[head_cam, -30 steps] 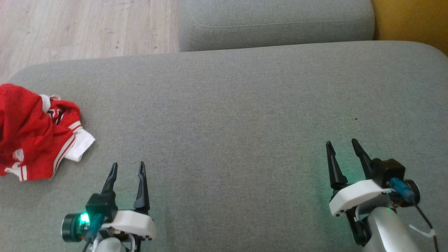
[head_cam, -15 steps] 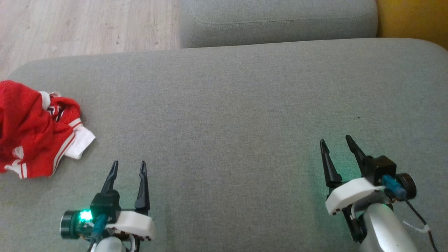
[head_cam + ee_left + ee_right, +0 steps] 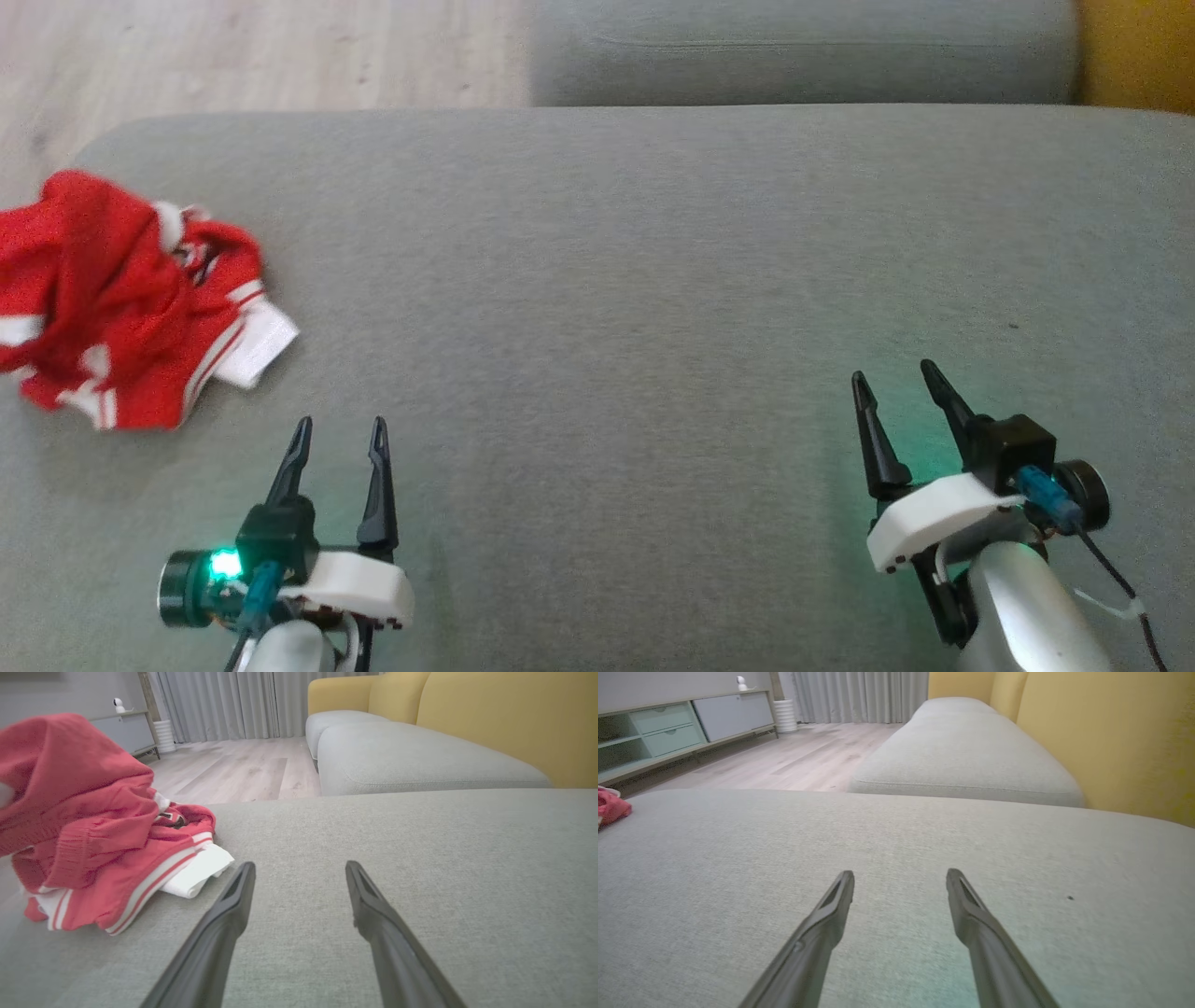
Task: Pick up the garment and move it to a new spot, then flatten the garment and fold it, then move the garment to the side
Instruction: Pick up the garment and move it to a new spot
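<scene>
Left gripper (image 3: pixel 341 425) low over cushion (image 3: pixel 607 280), fingers apart, near crumpled red garment (image 3: pixel 121 299); right gripper (image 3: pixel 893 373) likewise apart, empty.

One garment (image 3: pixel 121 299), red with white trim, at left edge of head view. Two grippers: left gripper (image 3: pixel 338 439) lower left, right gripper (image 3: pixel 896 385) lower right. Four fingers (image 3: pixel 377 485) in all (two per gripper, dark, tapered). Two grey cushions: large cushion (image 3: pixel 653 280) across middle, second cushion (image 3: pixel 794 65) at top. One yellow backrest (image 3: pixel 1134 56), upper right corner. One green lamp (image 3: pixel 222 564), lower left. One dark speck (image 3: pixel 1014 326), right of centre. Right wrist view, upper left: one cabinet (image 3: pixel 691 718), one small white device (image 3: pixel 741 681) atop it, one white ribbed cylinder (image 3: pixel 785 715).
</scene>
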